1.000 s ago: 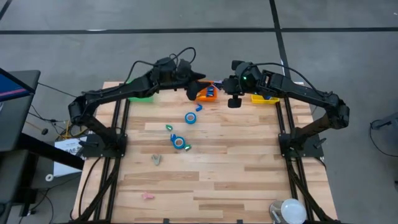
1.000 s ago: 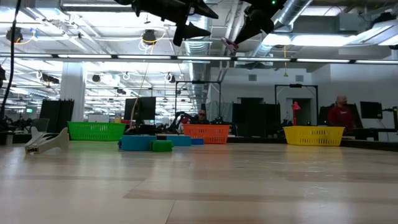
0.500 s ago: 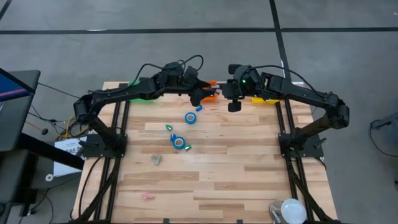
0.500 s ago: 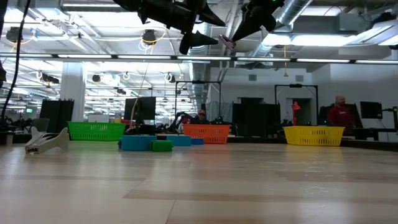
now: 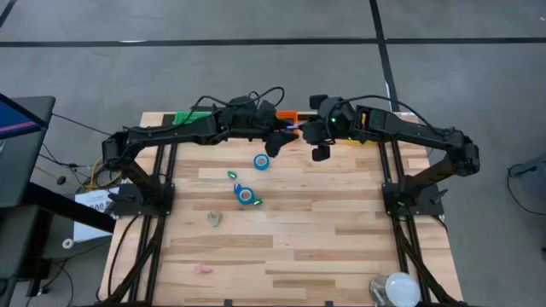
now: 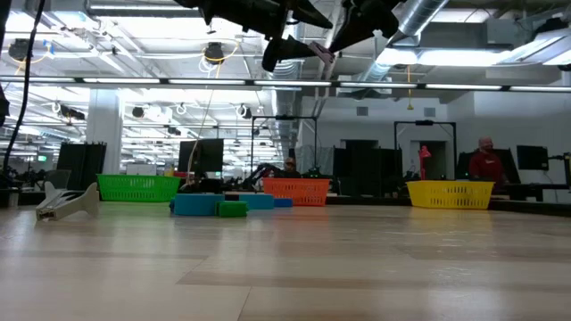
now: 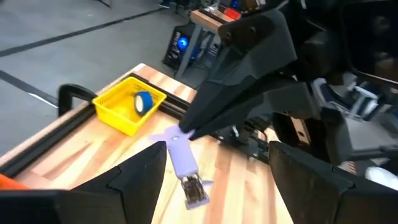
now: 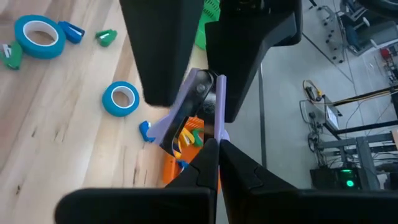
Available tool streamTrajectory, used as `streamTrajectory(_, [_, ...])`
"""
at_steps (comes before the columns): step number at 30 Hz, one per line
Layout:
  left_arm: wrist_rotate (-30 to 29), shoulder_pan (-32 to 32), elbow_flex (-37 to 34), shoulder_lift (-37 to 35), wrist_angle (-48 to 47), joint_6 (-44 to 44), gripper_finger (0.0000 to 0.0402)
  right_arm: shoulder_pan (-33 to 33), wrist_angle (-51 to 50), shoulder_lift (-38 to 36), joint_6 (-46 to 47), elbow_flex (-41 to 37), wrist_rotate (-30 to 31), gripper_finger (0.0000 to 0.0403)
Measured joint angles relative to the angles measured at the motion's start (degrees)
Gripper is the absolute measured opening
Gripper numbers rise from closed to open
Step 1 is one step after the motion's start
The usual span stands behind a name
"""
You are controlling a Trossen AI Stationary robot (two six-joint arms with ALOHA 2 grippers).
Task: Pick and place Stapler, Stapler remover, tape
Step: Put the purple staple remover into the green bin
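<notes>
A lavender stapler remover (image 7: 182, 155) hangs high over the table's far middle. My right gripper (image 8: 214, 148) is shut on it. My left gripper (image 7: 214, 158) is open, and its two fingers stand on either side of the remover without touching it. Two blue tape rolls (image 5: 261, 161) (image 5: 245, 194) lie flat on the table. Small green and blue staplers (image 5: 231, 175) (image 5: 273, 147) lie around them. A beige stapler remover (image 5: 213, 219) lies nearer the front. My right gripper pinches the lavender remover's handle end (image 7: 176, 137) between its two fingertips. The fingers slant down from the table's right side. The remover sticks out sideways from them toward my left gripper, clear of the table.
Green (image 6: 138, 187), orange (image 6: 297, 190) and yellow (image 6: 450, 193) bins stand along the far edge. The yellow bin holds a blue tape roll (image 7: 143, 102). A pink piece (image 5: 203, 269) and a white round object (image 5: 397, 290) sit near the front edge. People show in the room beyond.
My left gripper has moved toward the table's right and a little down, up to the right gripper, and its open fingers now flank the held remover. My right gripper has shifted slightly toward it and kept its hold.
</notes>
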Motion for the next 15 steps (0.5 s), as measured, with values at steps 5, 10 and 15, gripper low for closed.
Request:
streamTrajectory(5, [-5.8,-0.9,0.0,0.0,-1.8,-0.8,0.0273,0.0,-0.2,0.0,0.0,0.0,1.9,0.0000])
streamTrajectory(10, [-6.6,-0.8,0.0,0.0,-3.6,-1.5,0.0273,0.0,-0.5,0.0,0.0,0.0,2.0,0.0000])
streamTrajectory(15, [-6.6,-0.6,0.0,0.0,-3.6,-1.5,0.0268,0.0,-1.0,0.0,-0.1,0.0,2.0,0.0000])
